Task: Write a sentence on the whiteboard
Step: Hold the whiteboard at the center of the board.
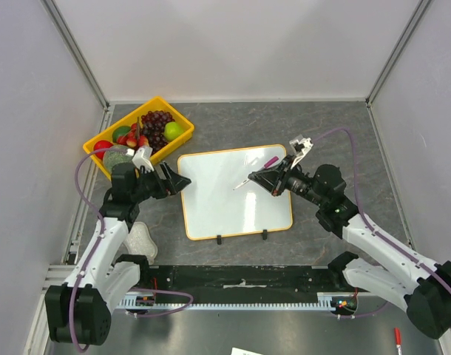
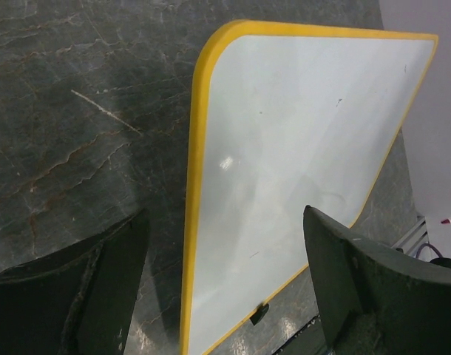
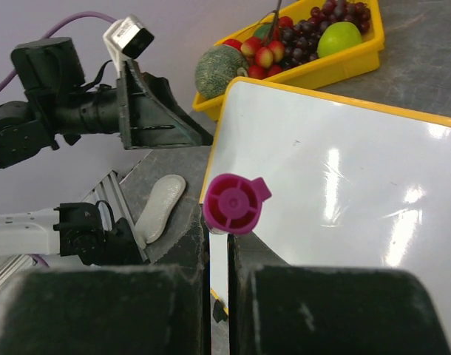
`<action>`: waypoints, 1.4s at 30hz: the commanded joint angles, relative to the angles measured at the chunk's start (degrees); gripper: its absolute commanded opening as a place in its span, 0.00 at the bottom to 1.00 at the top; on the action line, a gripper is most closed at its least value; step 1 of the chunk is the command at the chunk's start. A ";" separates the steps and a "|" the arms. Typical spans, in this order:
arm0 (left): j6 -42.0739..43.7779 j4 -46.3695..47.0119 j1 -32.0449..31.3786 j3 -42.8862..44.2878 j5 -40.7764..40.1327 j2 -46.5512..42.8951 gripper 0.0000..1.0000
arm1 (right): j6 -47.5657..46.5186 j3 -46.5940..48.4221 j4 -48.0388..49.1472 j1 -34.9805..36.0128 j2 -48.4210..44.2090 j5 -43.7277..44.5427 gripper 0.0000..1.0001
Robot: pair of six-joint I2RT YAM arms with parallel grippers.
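At the end of the right arm, above the far right part of the board: right tool [image 1: 273,178] pinched narrow on a slim marker with a magenta cap end [image 1: 256,174], gripped across its shaft. Long axis of the marker on a diagonal, magenta end raised toward the far right, writing tip aimed down and toward the near left. Directly under that tip and spreading left from it, a rounded-corner white whiteboard with a thin orange-yellow frame [image 1: 225,211], flat on the dark grey stone-patterned worktop [image 1: 344,140] between the two arms. Long axis of the whiteboard left to right, turned slightly, two small black clip feet [image 1: 219,239] on its near edge. No marker strokes to be seen on it. Cannot tell whether the tip touches the surface or hangs just above. By these positions, clearly the right arm's job: tip already over the upper middle, room for a line running along the long axis. At the left edge, left tool [image 1: 175,181] spread wide and holding nothing, the frame lying between its fingers in the left wrist view; contact not clear, probably placed to steady the board. Beyond the far left corner, apart from the frame, a yellow plastic tray of fruit [image 1: 160,100].
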 commanded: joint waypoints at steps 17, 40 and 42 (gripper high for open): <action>-4.49 37.43 0.28 -12.28 10.87 9.45 0.84 | -9.61 18.04 -8.87 9.07 8.25 8.52 0.00; -12.66 77.35 -0.60 -20.19 22.56 30.38 0.60 | -14.88 25.25 -13.45 11.71 17.21 13.70 0.00; -12.49 76.48 -0.60 -20.37 22.74 29.68 0.56 | -15.41 25.34 -13.45 12.41 17.83 14.49 0.00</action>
